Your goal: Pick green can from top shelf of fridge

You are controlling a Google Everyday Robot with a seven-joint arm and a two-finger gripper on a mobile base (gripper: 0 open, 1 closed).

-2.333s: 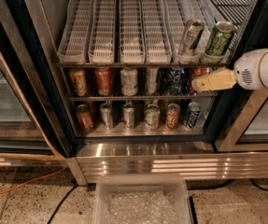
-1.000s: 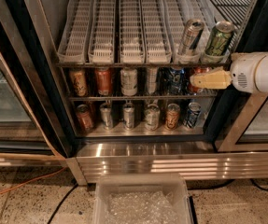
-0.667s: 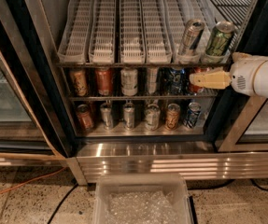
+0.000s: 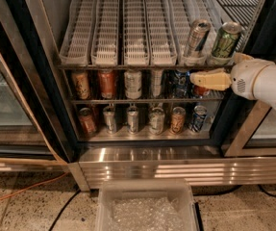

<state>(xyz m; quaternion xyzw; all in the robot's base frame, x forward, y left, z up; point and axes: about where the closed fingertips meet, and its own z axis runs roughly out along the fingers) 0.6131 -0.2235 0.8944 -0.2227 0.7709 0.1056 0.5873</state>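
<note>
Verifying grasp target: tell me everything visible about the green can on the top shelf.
The green can is slim and metal-looking, with a green body, pale yellowish lettering and a silver top rim. It stands leaning back slightly at the front right end of the top shelf, its base in a white slotted lane. A silver-grey can stands close on its left in the picture; whether they touch is unclear. The gripper sits lower, in front of the shelf below, not touching it.
</note>
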